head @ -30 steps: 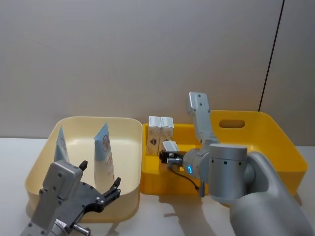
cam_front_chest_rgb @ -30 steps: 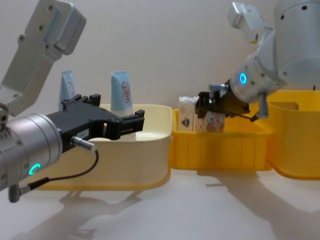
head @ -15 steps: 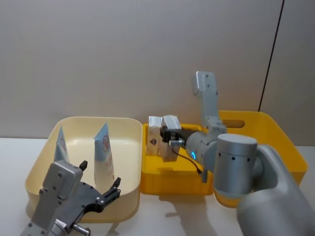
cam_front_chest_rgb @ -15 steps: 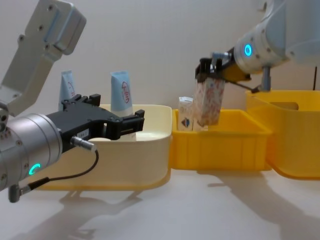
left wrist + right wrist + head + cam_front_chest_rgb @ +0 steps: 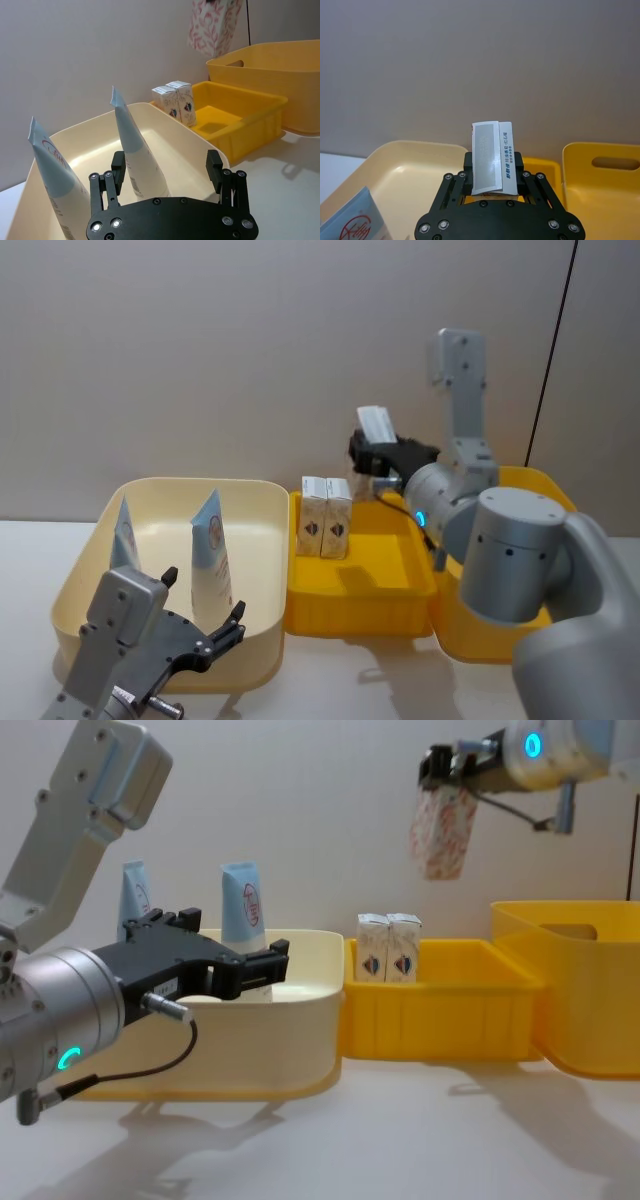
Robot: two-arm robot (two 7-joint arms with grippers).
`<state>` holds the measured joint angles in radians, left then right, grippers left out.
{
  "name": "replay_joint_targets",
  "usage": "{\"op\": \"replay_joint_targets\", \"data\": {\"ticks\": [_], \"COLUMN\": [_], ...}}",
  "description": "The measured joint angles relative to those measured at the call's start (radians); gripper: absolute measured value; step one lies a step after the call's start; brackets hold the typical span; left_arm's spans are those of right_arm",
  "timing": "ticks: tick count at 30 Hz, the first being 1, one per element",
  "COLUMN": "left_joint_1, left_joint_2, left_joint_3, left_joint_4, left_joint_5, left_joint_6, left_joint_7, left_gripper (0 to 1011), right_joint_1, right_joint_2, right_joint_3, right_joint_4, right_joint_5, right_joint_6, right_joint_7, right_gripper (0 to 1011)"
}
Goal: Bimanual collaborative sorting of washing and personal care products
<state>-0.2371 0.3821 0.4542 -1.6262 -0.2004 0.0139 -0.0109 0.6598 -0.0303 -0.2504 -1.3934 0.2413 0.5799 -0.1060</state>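
The right gripper (image 5: pixel 447 765) is seen high above the small yellow tray (image 5: pixel 360 612), well clear of its rim. Its jaws are closed on a carton (image 5: pixel 443 832), gripped by the upper end. The carton hangs down, slightly tilted. A pink leaf pattern is seen on its side in the chest view, and a white-grey top panel with blue print in the right wrist view.

Two small cartons (image 5: pixel 326 524) are stood upright in the far left corner of the small yellow tray, side by side and touching, each marked with a blue-and-red emblem. A large yellow tub (image 5: pixel 590 1010) is placed just beside the tray on the robot's right.

The left gripper (image 5: pixel 166 160) is held low at the near side of the cream tub (image 5: pixel 190 483). Its jaws are spread wide and nothing is held between them.

Two squeeze tubes are stood inside the cream tub, crimped ends up, apart from each other: one (image 5: pixel 123 533) near the left wall, the other (image 5: pixel 210 545) nearer the middle. Red script is visible on both. The nearer-middle tube is seen just beyond the open left jaws, and contact cannot be told.

All three containers are set on a pale surface (image 5: pixel 400 1140).
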Motion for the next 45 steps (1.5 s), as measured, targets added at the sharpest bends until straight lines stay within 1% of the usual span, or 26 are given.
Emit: {"op": "replay_joint_targets", "data": {"ticks": [2,4,5,8,11,15,20,23,27,32,36,37,38,41,42,43,44,45], "left_joint_1": [0.000,0.000,0.000,0.000,0.000,0.000,0.000,0.000,0.000,0.000,0.000,0.000,0.000,0.000,0.000,0.000,0.000,0.000], "left_joint_2": [0.000,0.000,0.000,0.000,0.000,0.000,0.000,0.000,0.000,0.000,0.000,0.000,0.000,0.000,0.000,0.000,0.000,0.000], "left_joint_3": [0.000,0.000,0.000,0.000,0.000,0.000,0.000,0.000,0.000,0.000,0.000,0.000,0.000,0.000,0.000,0.000,0.000,0.000], "left_joint_4": [0.000,0.000,0.000,0.000,0.000,0.000,0.000,0.000,0.000,0.000,0.000,0.000,0.000,0.000,0.000,0.000,0.000,0.000], "left_joint_5": [0.000,0.000,0.000,0.000,0.000,0.000,0.000,0.000,0.000,0.000,0.000,0.000,0.000,0.000,0.000,0.000,0.000,0.000], "left_joint_6": [0.000,0.000,0.000,0.000,0.000,0.000,0.000,0.000,0.000,0.000,0.000,0.000,0.000,0.000,0.000,0.000,0.000,0.000], "left_joint_7": [0.000,0.000,0.000,0.000,0.000,0.000,0.000,0.000,0.000,0.000,0.000,0.000,0.000,0.000,0.000,0.000,0.000,0.000], "left_gripper": [1003,1003,1003,1003,1003,1003,1003,1003,1004,1003,1003,1003,1003,1003,1003,1003,1003,1003], "right_joint_1": [-0.002,-0.009,-0.009,-0.018,-0.023,-0.034,-0.040,-0.040,-0.034,-0.021,-0.009,-0.006,-0.003,0.004,0.005,0.007,0.008,0.009], "right_joint_2": [0.005,0.020,0.020,0.041,0.054,0.082,0.116,0.128,0.150,0.171,0.187,0.189,0.194,0.201,0.202,0.205,0.206,0.208], "right_joint_3": [0.003,0.011,0.011,0.026,0.038,0.063,0.097,0.108,0.126,0.139,0.147,0.149,0.151,0.155,0.156,0.157,0.158,0.159], "right_joint_4": [-0.012,-0.038,-0.038,-0.067,-0.083,-0.101,-0.103,-0.097,-0.072,-0.034,0.002,0.009,0.020,0.037,0.040,0.048,0.051,0.054], "right_joint_5": [-0.007,-0.020,-0.020,-0.038,-0.048,-0.064,-0.074,-0.076,-0.078,-0.078,-0.078,-0.078,-0.078,-0.079,-0.079,-0.079,-0.079,-0.079], "right_joint_6": [-0.015,-0.040,-0.040,-0.071,-0.083,-0.098,-0.096,-0.088,-0.067,-0.042,-0.028,-0.026,-0.022,-0.015,-0.014,-0.011,-0.010,-0.009], "right_joint_7": [0.000,-0.003,-0.003,-0.013,-0.020,-0.032,-0.035,-0.034,-0.024,-0.007,0.009,0.012,0.016,0.024,0.026,0.029,0.030,0.031], "right_gripper": [421,421,421,421,421,421,421,421,421,421,515,570,570,697,710,754,754,793]}}
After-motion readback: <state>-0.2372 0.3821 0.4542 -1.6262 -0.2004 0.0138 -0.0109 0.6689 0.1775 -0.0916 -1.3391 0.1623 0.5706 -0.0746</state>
